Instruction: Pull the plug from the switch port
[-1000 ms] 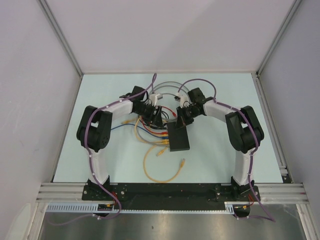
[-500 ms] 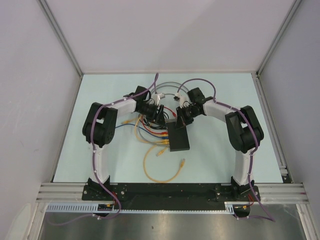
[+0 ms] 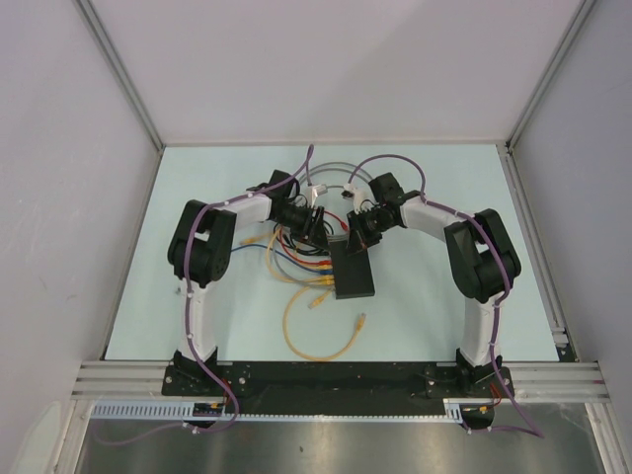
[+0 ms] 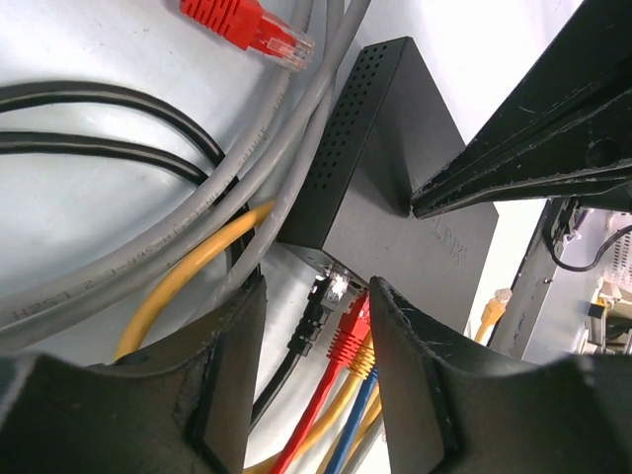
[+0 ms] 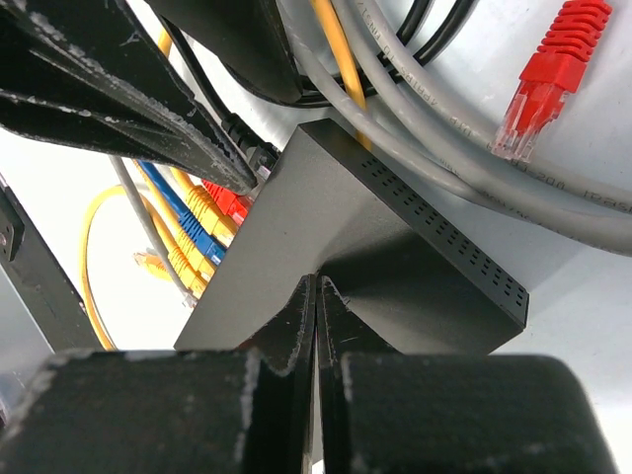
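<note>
**Ana:** Where is the switch?

**Ben:** The switch [image 3: 354,272] lies flat near the middle of the bench [image 3: 415,326], in a tangle of cables. A yellow cable loop [image 3: 321,357] lies on the bench at its 7 o'clock.

**Ana:** And the two arms?

**Ben:** From above, the left fingers [image 3: 314,227] sit at the switch's 10 o'clock and the right fingers [image 5: 314,321] at its 12 o'clock end.

**Ana:** What are the right fingers doing?

**Ben:** They are pressed together with nothing between them. Their tips rest on the flat top of the switch.

**Ana:** The left ones?

**Ben:** They are spread. In the left wrist view they stand on either side of two seated plugs at the port edge. These are a black plug [image 4: 310,318] and, just beside it at its 3 o'clock, a red plug [image 4: 348,331]. The red one is very close to the finger on that side, but I cannot tell whether they touch. More plugs, yellow and blue, sit in the row beyond the red one.

**Ana:** Anything unplugged?

**Ben:** A loose red plug [image 4: 247,28] lies on the bench at 12 o'clock in that view, clear of the switch. Grey cables [image 4: 148,267] run past the switch's vented side from 8 o'clock up to 12 o'clock. A yellow cable [image 4: 188,281] passes under them.
</note>
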{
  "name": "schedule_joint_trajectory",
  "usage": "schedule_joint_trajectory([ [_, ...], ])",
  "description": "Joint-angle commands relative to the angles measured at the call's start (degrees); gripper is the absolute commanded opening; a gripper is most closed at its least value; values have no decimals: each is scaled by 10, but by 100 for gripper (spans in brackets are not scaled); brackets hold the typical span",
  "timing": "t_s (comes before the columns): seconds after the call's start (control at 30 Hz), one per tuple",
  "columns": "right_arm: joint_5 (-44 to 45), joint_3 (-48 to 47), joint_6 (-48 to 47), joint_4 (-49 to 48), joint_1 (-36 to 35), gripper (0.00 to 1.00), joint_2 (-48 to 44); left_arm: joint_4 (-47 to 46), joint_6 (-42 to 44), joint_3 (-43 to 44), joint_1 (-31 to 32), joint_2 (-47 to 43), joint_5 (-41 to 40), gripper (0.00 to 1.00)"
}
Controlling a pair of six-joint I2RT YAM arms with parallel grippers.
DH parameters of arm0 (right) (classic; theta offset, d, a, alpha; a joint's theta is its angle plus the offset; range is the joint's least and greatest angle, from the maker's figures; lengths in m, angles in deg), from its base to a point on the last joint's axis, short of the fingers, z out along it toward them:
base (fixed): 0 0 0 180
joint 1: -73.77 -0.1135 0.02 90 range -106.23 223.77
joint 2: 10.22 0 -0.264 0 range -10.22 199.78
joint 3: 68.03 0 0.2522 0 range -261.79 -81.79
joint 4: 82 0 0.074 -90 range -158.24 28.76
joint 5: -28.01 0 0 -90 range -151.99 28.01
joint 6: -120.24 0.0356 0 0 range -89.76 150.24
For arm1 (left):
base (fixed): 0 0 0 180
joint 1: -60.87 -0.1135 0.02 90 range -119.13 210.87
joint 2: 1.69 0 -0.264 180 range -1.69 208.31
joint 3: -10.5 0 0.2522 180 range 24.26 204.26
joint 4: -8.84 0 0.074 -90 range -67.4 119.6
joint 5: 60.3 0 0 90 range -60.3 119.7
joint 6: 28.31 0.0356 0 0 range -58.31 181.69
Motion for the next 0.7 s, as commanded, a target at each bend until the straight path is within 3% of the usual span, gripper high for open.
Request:
schedule_joint_trajectory([
  [0.0, 86, 12, -30, 11, -13, 0, 30, 8, 6, 15, 6, 11, 14, 50],
  [0.67, 94, 12, -34, 8, -18, 0, 26, 37, 51, 19, 9, 37, 42, 39],
])
